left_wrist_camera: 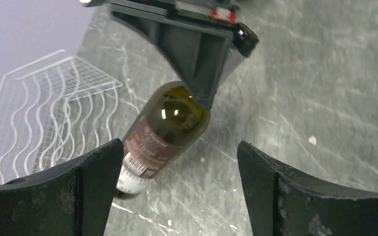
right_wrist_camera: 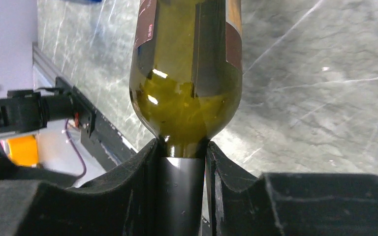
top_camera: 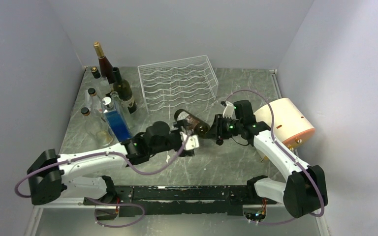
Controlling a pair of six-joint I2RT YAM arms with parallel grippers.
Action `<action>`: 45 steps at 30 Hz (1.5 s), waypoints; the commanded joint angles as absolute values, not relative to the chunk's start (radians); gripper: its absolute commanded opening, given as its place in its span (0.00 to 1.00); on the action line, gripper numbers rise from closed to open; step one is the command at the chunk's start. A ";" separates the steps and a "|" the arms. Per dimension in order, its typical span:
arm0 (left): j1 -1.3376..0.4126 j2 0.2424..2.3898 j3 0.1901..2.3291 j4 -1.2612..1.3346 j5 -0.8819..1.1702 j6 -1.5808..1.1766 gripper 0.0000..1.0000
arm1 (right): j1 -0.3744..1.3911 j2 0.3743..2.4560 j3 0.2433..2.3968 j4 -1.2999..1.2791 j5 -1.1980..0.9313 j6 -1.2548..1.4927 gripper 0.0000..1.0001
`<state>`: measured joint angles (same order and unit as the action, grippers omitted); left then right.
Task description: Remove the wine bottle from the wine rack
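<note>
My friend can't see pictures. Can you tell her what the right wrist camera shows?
The right gripper is shut on the neck of a green wine bottle, whose dark-labelled body stretches away over a grey marbled table.

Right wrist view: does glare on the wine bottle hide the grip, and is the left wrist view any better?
Right wrist: small highlights sit on the wine bottle shoulder only, and the right gripper pinching the neck reads clearly. Left wrist: two glints on the glass; the wine rack is pale but legible.
</note>
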<state>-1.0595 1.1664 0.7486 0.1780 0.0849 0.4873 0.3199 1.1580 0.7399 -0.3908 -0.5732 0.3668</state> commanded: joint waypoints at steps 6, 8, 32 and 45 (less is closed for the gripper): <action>-1.167 1.314 0.835 0.118 -0.052 0.620 0.89 | 0.471 1.209 0.827 -0.375 -0.701 0.321 0.00; -1.171 1.329 0.842 0.116 -0.014 0.615 0.89 | 0.517 1.221 0.821 -0.358 -0.702 0.326 0.00; -1.205 1.378 0.672 0.345 -0.068 0.496 0.81 | 0.548 1.192 0.795 -0.270 -0.889 0.443 0.23; -1.206 1.394 0.589 0.462 -0.144 0.451 0.50 | 0.548 1.194 0.785 -0.229 -0.950 0.517 0.49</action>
